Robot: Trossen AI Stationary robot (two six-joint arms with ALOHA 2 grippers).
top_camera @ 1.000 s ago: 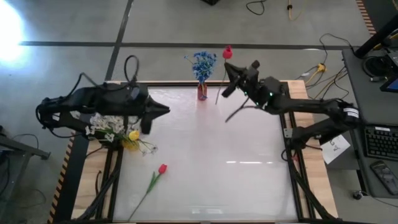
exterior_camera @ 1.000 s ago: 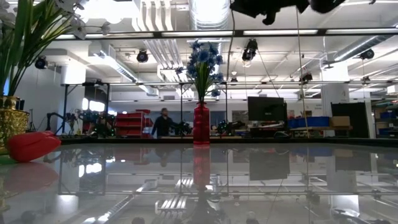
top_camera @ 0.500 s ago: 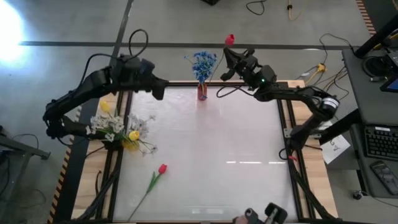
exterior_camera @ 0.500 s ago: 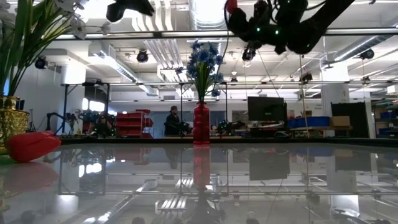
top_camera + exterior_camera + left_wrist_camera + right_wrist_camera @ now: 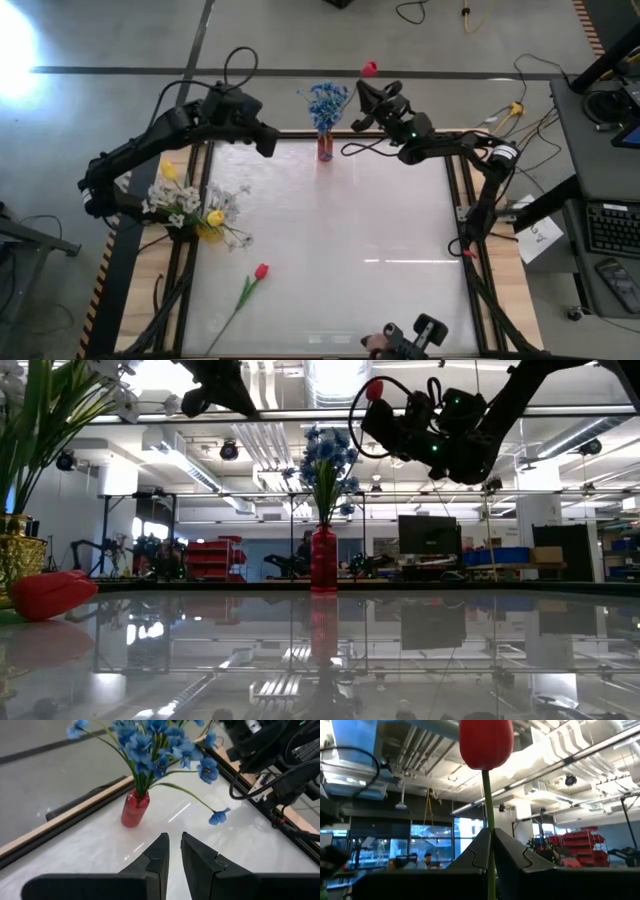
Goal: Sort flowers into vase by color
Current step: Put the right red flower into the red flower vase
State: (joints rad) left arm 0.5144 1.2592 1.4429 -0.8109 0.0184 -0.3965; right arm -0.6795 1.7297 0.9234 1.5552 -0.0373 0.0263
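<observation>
Right gripper (image 5: 362,92), jaws clamped on the red tulip (image 5: 369,69) stem: keep stem vertical, lower into the red vase with the blue flowers; left gripper (image 5: 270,146) jaws nearly together, holding nothing

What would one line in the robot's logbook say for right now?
right gripper: shut on red tulip, raised beside blue flowers in red vase | left gripper: empty, near vase
</observation>
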